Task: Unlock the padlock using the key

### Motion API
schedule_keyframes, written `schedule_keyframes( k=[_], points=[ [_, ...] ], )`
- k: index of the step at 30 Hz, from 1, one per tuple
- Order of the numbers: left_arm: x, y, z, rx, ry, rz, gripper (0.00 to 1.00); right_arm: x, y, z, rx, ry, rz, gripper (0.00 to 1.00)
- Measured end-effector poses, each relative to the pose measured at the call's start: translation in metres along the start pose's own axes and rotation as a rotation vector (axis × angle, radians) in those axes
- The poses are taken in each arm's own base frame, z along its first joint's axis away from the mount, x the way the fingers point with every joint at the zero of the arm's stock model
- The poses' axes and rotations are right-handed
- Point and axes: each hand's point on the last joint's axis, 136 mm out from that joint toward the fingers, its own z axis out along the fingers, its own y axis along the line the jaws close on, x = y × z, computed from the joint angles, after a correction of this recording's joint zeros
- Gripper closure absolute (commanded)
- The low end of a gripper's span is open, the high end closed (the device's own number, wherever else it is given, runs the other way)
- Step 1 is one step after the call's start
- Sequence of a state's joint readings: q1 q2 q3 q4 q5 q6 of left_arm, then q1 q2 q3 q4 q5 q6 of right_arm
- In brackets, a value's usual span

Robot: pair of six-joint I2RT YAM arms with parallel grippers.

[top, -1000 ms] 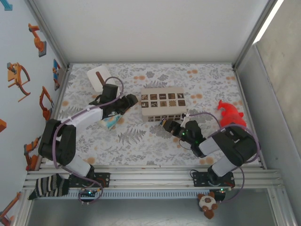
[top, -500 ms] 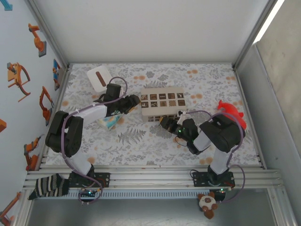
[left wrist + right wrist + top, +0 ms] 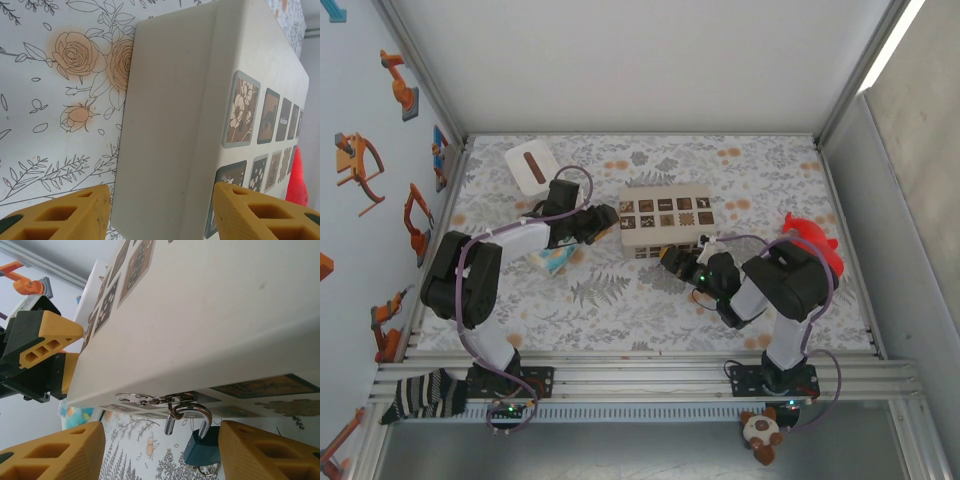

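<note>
On my right wrist camera the padlock (image 3: 201, 449) hangs from the hasp (image 3: 150, 400) on the box (image 3: 200, 315). It sits just ahead of my right hand (image 3: 160, 452), in the gap between its fingers. That hand is spread wide and holds nothing. One leg of the shackle (image 3: 192, 412) looks clear of the body, so I judge the lock already sprung. A ring (image 3: 207, 471) shows beneath it, but I can't make out the key. My left hand (image 3: 160, 215), also wide and holding nothing, straddles the box's end. At most, unhooking remains.
</note>
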State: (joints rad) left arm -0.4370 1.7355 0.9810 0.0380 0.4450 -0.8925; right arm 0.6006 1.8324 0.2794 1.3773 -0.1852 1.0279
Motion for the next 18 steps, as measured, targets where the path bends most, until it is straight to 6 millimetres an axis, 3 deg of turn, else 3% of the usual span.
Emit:
schedule_keyframes(
  k=[18],
  points=[
    [-0.003,-0.002,0.003,0.014,-0.009,0.007,0.47,-0.007,0.006,0.020,0.000,0.007,0.006,0.43]
  ],
)
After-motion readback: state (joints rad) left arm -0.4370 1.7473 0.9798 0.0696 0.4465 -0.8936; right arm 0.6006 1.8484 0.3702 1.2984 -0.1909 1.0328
